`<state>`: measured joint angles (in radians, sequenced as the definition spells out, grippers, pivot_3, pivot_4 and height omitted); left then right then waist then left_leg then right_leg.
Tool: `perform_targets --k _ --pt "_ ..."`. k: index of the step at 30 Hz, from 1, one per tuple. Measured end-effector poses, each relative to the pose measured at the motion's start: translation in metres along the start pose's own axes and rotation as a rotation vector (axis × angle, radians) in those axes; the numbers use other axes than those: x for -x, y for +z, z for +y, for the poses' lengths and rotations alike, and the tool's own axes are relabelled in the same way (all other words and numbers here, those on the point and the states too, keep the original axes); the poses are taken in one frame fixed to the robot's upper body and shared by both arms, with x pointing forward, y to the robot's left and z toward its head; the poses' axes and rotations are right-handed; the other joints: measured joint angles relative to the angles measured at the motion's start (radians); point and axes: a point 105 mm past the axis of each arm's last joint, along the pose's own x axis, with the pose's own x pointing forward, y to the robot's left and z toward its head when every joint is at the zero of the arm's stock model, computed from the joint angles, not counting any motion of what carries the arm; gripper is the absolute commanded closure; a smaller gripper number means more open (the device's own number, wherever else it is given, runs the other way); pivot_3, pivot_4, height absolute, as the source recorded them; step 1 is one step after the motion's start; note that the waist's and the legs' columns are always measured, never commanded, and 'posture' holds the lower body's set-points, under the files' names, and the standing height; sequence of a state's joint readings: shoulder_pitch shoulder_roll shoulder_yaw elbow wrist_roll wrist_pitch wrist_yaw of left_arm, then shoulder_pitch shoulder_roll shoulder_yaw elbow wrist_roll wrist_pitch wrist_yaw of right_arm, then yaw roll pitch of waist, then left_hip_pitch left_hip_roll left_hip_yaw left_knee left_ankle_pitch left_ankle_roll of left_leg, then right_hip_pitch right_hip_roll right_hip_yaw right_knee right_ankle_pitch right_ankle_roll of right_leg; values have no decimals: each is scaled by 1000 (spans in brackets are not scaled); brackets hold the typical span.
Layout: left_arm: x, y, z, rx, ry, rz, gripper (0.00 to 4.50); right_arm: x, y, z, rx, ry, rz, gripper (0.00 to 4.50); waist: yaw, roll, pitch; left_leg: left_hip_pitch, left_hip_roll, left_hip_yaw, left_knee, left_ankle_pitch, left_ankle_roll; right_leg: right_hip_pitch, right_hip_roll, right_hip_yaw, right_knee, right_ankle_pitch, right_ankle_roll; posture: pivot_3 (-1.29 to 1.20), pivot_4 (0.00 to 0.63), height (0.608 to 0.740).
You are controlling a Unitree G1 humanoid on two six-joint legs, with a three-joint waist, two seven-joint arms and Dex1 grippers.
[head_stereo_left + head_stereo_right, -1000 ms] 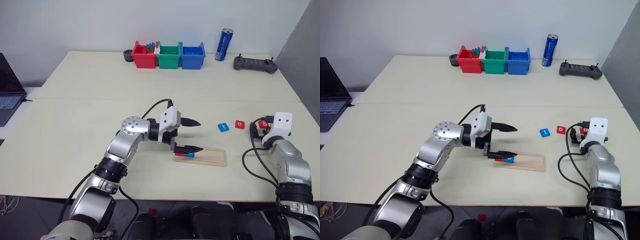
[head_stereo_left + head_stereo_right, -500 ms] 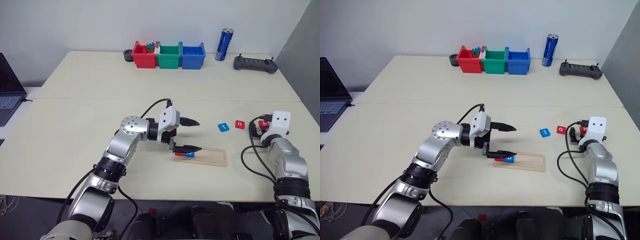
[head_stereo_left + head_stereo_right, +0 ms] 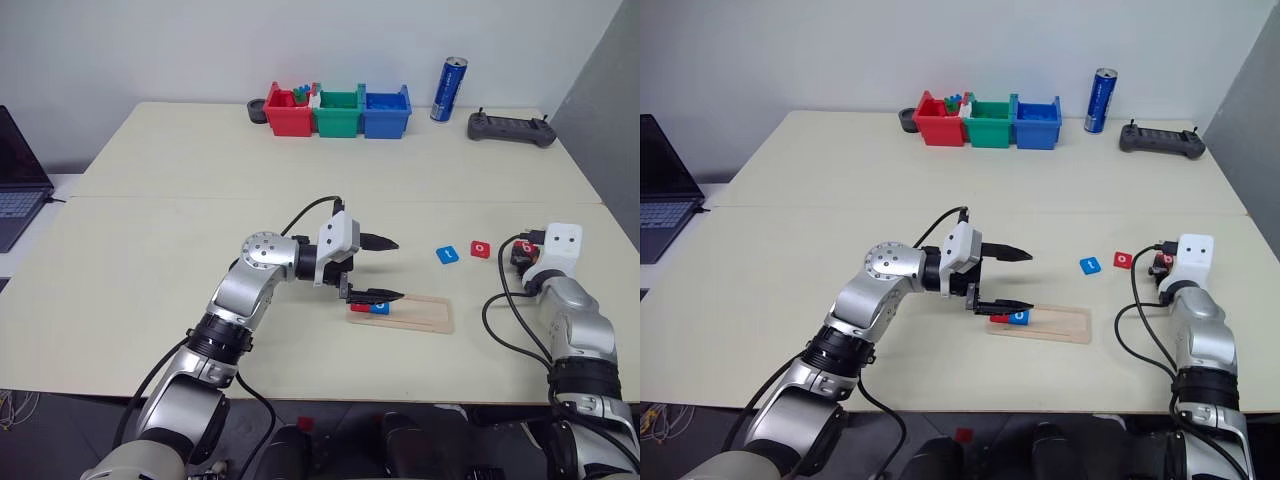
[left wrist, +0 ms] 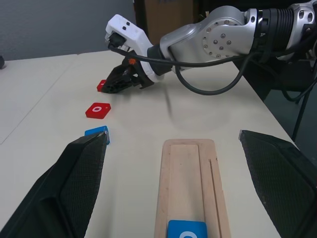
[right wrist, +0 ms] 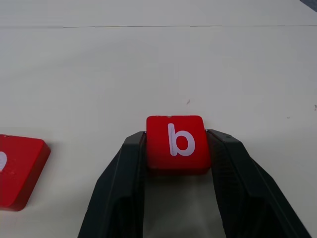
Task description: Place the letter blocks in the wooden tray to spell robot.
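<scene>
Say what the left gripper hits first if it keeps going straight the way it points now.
Probably nothing close. The left gripper is open and points along the wooden tray. Past the tray's far end is bare table. The right gripper, shut on the red b block, sits off that line, though depth is unclear.

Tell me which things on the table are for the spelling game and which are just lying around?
For the game:
- wooden tray
- blue block lying in the tray
- red b block between the right gripper's fingers
- red o block and blue block on the table

Just lying around:
- plastic bins
- blue can
- black controller
- laptop
</scene>
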<state>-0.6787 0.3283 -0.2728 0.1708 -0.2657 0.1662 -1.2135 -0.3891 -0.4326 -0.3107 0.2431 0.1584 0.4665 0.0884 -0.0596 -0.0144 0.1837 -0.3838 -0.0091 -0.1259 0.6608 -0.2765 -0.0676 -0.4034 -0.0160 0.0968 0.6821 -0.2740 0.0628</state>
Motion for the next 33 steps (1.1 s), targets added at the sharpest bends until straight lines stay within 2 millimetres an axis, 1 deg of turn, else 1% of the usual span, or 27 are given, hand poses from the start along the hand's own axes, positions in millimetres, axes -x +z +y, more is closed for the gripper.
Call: perform_targets --k 3,6,9,12,14,15,16,17,20,24,26,27,28,31,32,33 --pt "4 -2 0 1 5 13 0 17 5 3 27 14 -2 3038 0 1 0 0 0 0 0 0 0 -1 0 0 0 0 0 0 150 740" --pt "15 -11 -5 12 16 45 0 49 9 13 33 33 3 3038 -1 2 -1 0 2 -2 -1 0 0 -1 2 -1 0 0 0 0 150 740" --pt "24 -16 -17 20 -5 69 0 82 0 28 -9 52 59 3038 2 2 -1 -1 2 -3 -1 0 0 -1 2 -1 0 0 0 0 150 740" --pt "34 -19 -30 29 -35 92 0 112 -14 46 -63 79 133 3038 2 3 -1 -1 2 -3 -1 0 0 -1 2 -1 0 0 0 0 150 740" --pt "36 -19 -34 40 -46 92 0 122 -20 57 -70 96 166 3038 3 3 -1 -1 1 -2 -1 0 0 0 1 -1 -1 0 0 0 150 740" --pt "36 -18 -36 38 -51 89 0 128 -26 65 -75 109 190 3038 3 3 -1 0 1 -2 -1 0 0 0 1 -1 -1 0 0 0 150 740" --pt "36 -17 -37 37 -52 90 0 130 -31 70 -80 120 212 3038 3 3 -1 0 1 -2 -1 0 0 0 1 -1 -1 0 0 0 150 740" --pt "36 -18 -37 41 -50 91 0 132 -31 73 -92 119 212 3038 3 3 -1 0 1 -1 -1 0 0 0 1 0 -1 0 0 0 150 740" --pt "35 -17 -36 44 -43 91 0 133 -32 78 -112 121 215 3038 2 3 -1 0 2 -1 -1 0 0 0 2 -1 -1 0 0 0 150 740" --pt "34 -17 -36 45 -38 88 0 133 -33 78 -109 122 219 3038 2 3 -1 0 2 -2 -1 0 0 0 2 -1 -1 0 0 0 150 740" --pt "34 -17 -36 45 -38 88 0 133 -33 78 -103 124 217 2311 2 3 -1 0 2 -2 -1 0 0 0 2 -1 -1 0 0 0 150 740" --pt "34 -17 -36 45 -38 88 0 133 -35 78 -102 131 225 2101 2 3 -1 0 2 -2 -1 0 0 0 2 -1 -1 0 0 0 150 740" --pt "34 -17 -36 45 -38 88 0 134 -37 79 -103 140 233 1723 2 3 -1 0 2 -1 -1 0 0 0 2 -1 -1 0 0 0 150 740" --pt "34 -16 -35 43 -39 86 0 134 -36 84 -107 171 228 762 2 2 -2 0 2 -1 -1 0 0 0 2 -1 -1 0 0 0 150 740" --pt "34 -16 -35 43 -39 86 0 135 -36 85 -105 182 226 349 2 2 -2 0 2 -1 -1 0 0 0 2 -1 -1 0 0 0 150 740" --pt "34 -16 -35 43 -39 85 0 135 -36 86 -93 197 224 34 2 2 -1 0 2 -1 -1 0 0 0 2 -1 -1 0 0 0 150 740"
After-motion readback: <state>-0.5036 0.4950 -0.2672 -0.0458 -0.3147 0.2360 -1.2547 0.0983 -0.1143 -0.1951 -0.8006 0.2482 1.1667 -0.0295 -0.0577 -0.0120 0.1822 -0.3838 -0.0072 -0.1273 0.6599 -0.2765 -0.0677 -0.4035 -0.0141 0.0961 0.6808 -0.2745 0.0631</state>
